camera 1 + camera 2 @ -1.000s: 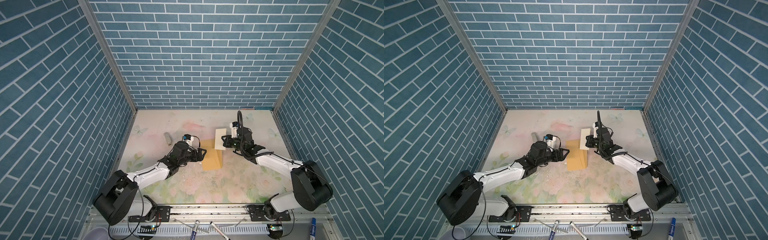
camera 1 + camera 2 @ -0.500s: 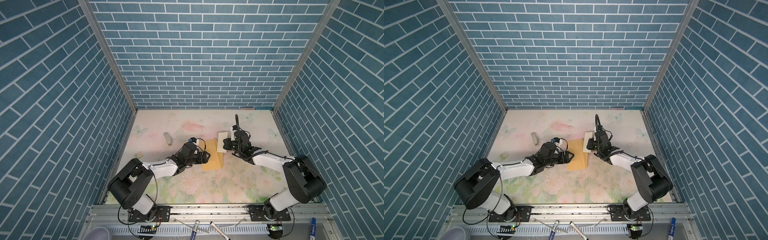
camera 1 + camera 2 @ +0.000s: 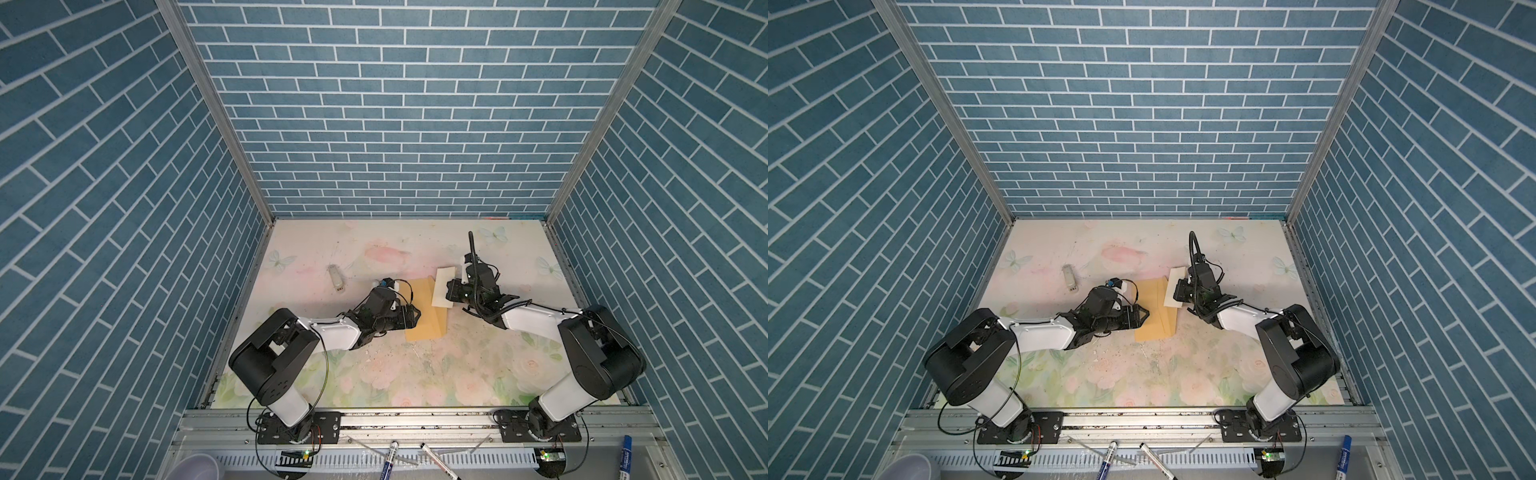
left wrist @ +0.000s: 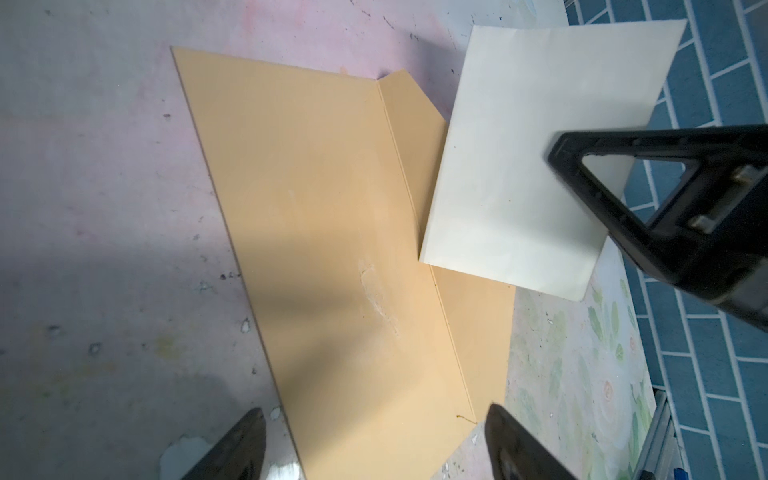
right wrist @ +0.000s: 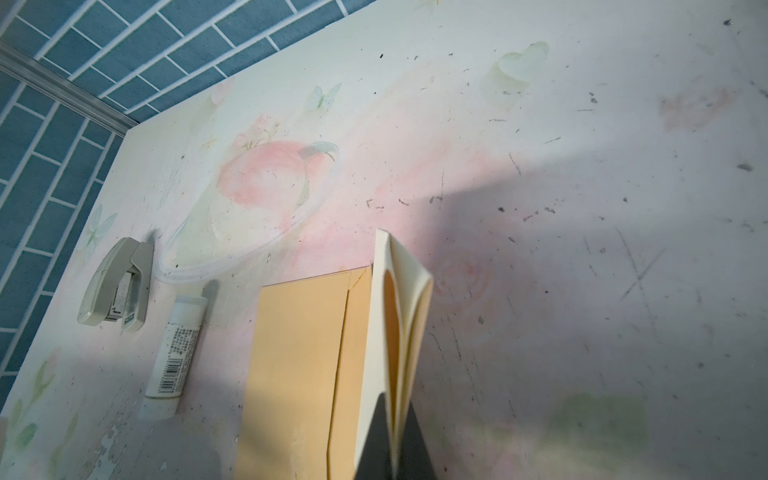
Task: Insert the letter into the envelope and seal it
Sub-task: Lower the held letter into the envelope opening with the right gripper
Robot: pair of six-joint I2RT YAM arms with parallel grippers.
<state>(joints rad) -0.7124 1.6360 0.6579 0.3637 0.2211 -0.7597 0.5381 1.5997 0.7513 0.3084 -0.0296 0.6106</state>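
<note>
Two grippers meet at the middle of the floral table (image 3: 415, 374). The right gripper (image 3: 449, 291) is clenched on the letter (image 3: 441, 286), a folded pale sheet whose loose leaves fan apart in the right wrist view (image 5: 376, 332). It holds the sheet tilted on edge at the far right side of the envelope (image 3: 424, 324). The letter's lower edge (image 4: 519, 166) lies over the opened flap, close to the flap's fold line. Whether paper touches paper there cannot be told.

The mustard-yellow envelope (image 4: 332, 249) lies flat, its long side running near to far, with the flap spread open to the right. None of the letter is inside it.

The left gripper (image 3: 412, 318) reaches in from the left with its fingers spread wide and grasping nothing. Its tips (image 4: 245, 449) straddle the envelope's near end. Whether they press on it cannot be told.

A grey stapler (image 5: 116, 286) and a white glue stick (image 5: 174, 345) lie on the table to the left of the envelope, apart from it.
</note>
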